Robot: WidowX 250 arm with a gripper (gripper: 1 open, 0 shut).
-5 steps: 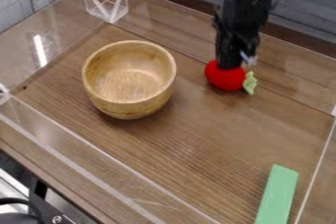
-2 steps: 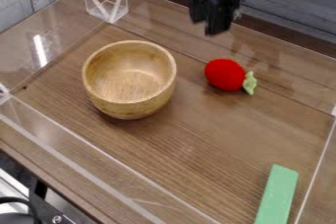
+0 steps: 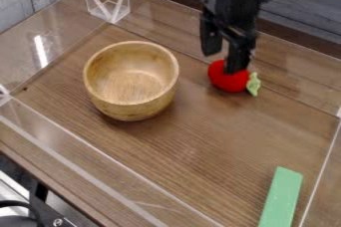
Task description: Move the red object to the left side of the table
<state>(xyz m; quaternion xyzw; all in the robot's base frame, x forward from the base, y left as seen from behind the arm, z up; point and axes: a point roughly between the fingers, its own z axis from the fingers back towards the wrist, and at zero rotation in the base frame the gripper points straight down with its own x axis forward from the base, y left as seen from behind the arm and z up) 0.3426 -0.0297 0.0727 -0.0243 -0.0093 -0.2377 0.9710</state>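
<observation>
The red object is a small round toy fruit with a pale green leaf on its right, lying on the table right of centre. My gripper points down just above it. The jaws are open and the dark fingers straddle the fruit's top. Nothing is held. The right finger hides part of the fruit's upper edge.
A wooden bowl stands left of the fruit. A flat green block lies at the front right corner. Low clear acrylic walls edge the tabletop, with a folded clear piece at the back left.
One second ago the gripper was shut low on the fruit. It then rose up and left without it, and has now come back down over the fruit with open jaws. The fruit stayed put.
</observation>
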